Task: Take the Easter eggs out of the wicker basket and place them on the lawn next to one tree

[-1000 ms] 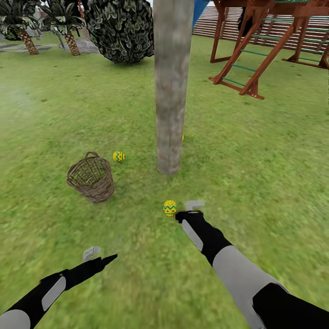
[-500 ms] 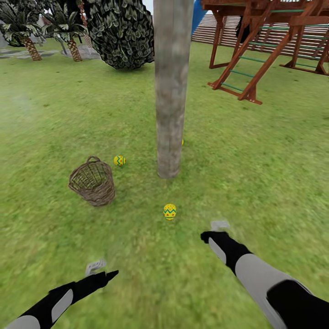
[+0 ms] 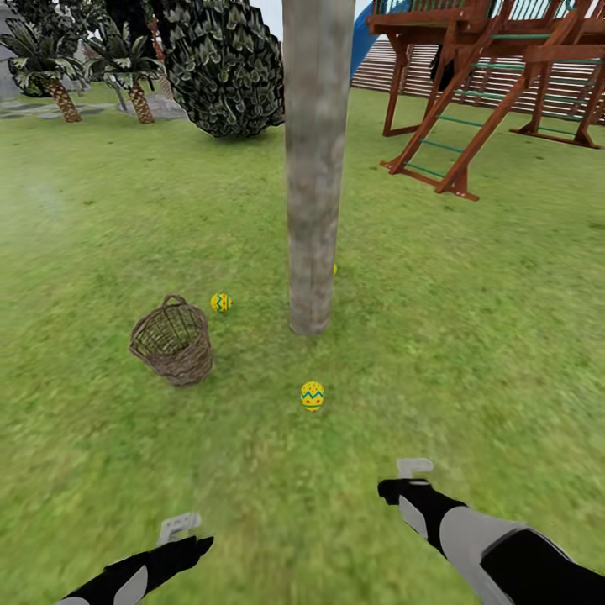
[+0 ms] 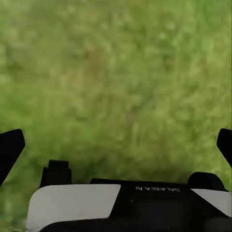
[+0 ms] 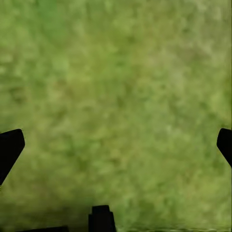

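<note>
Tree trunk (image 3: 315, 168) is standing at frame centre; wooden play frame (image 3: 496, 76) upper right. Both grippers, left gripper (image 4: 116, 145) and right gripper (image 5: 116, 145), are hanging with jaws apart over lawn (image 3: 470, 319).

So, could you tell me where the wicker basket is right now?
In the head view the wicker basket stands on the lawn, left of the tree, with an Easter egg just behind it.

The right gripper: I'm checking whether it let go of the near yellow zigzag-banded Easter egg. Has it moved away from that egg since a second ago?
Yes. The right gripper has drawn back toward the robot, leaving the yellow zigzag-banded egg on the green lawn before the grey-brown tree trunk.
</note>
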